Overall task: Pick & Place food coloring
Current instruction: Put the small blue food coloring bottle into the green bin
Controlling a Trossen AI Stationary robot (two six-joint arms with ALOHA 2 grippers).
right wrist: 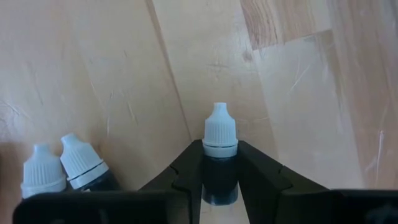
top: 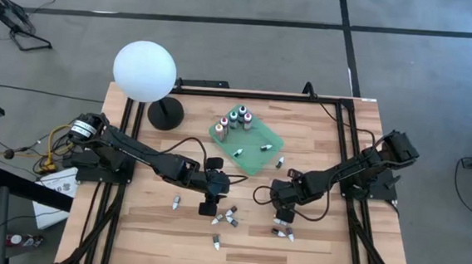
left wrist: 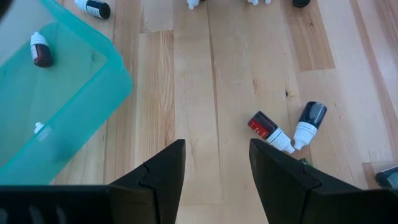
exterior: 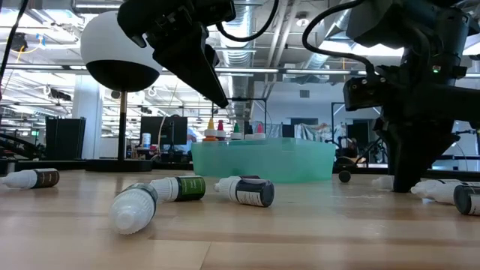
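Your high view looks straight down over the whole table [top: 163,227]. Your low view sits at tabletop level, facing across toward the green tray [exterior: 262,159], which the high view shares. Your left wrist view peers down past its gripper [left wrist: 216,171], tray just beside it. Your right wrist view is very close: gripper [right wrist: 220,163], bottle [right wrist: 220,158] between its fingers.
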